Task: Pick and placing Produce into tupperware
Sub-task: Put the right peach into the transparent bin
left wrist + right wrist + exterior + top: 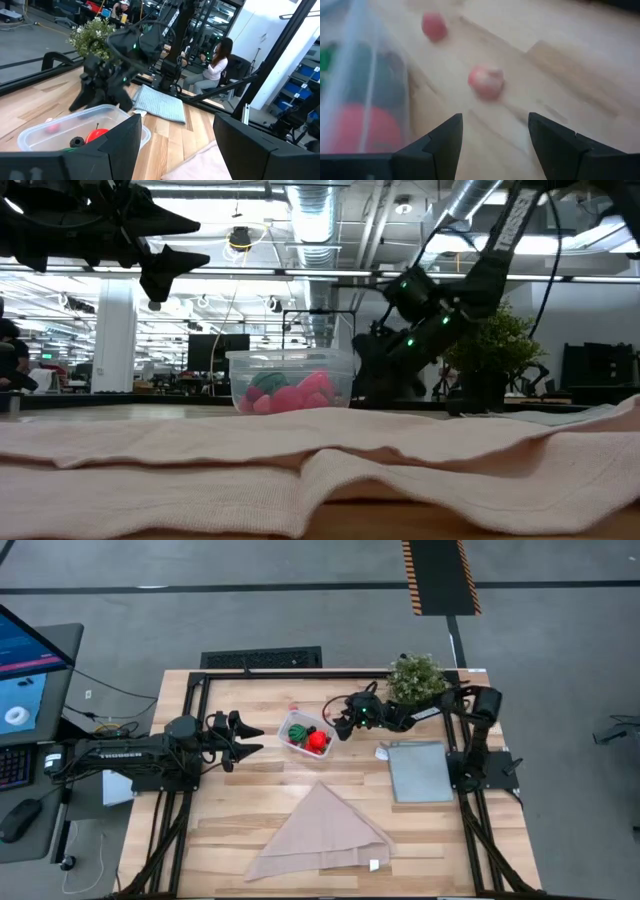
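Note:
The clear tupperware (292,726) stands mid-table. Inside it lie a red pepper-like piece (318,741), a green striped ball (299,731) and a pink bit (52,128). Two small pink-red berries (486,81) (434,25) rest on the wood beside the tub's wall (370,85); one shows just beyond the tub's far side (293,708). My right gripper (495,145) is open and slants down low at the tub's right side (340,724), with the nearer berry ahead of its fingertips. My left gripper (252,737) is open, raised and level, left of the tub.
A beige folded cloth (322,830) covers the near middle of the table. A flat grey panel (420,770) lies at the right, and a bushy potted plant (417,678) stands at the far right. A person (216,65) sits beyond the table.

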Motion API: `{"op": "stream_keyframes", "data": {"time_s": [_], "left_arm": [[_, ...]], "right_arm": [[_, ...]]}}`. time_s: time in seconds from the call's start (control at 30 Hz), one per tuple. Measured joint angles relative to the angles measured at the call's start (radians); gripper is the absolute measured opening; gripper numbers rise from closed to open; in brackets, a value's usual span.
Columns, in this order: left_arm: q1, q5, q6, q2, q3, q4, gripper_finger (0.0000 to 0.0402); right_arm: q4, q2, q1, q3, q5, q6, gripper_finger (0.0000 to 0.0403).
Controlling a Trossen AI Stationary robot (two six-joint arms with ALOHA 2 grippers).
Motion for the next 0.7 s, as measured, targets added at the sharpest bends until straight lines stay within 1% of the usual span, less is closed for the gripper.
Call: {"op": "stream_keyframes", "data": {"time_s": [0.1,0.17,0.23,0.33,0.47,0.57,0.7], "left_arm": [[0.0,0.0,0.0,0.0,0.0,0.0,0.0236],[0.0,0.003,0.0,0.0,0.0,-0.002,0.0236],[0.0,0.004,0.0,0.0,0.0,-0.007,0.0236],[0.0,0.005,-0.001,0.0,0.0,-0.009,0.0236],[0.0,0.003,0.008,0.0,0.0,-0.012,0.0236],[-0.001,0.003,0.009,0.0,0.0,-0.016,0.0236],[-0.001,-0.001,0.009,0.0,0.0,-0.021,0.0236]], "right_arm": [[0.061,0.076,0.002,0.012,-0.007,0.005,0.0248],[0.11,0.107,0.009,0.013,0.008,0.001,0.0248],[0.128,0.113,0.034,0.013,0.061,-0.008,0.0248],[0.15,0.115,0.048,0.011,0.079,-0.013,0.0248],[0.172,0.115,0.06,0.011,0.141,-0.024,0.0248],[0.175,0.115,0.049,0.011,0.13,-0.025,0.0248],[0.144,0.115,0.021,0.049,0.063,-0.028,0.0248]]}}
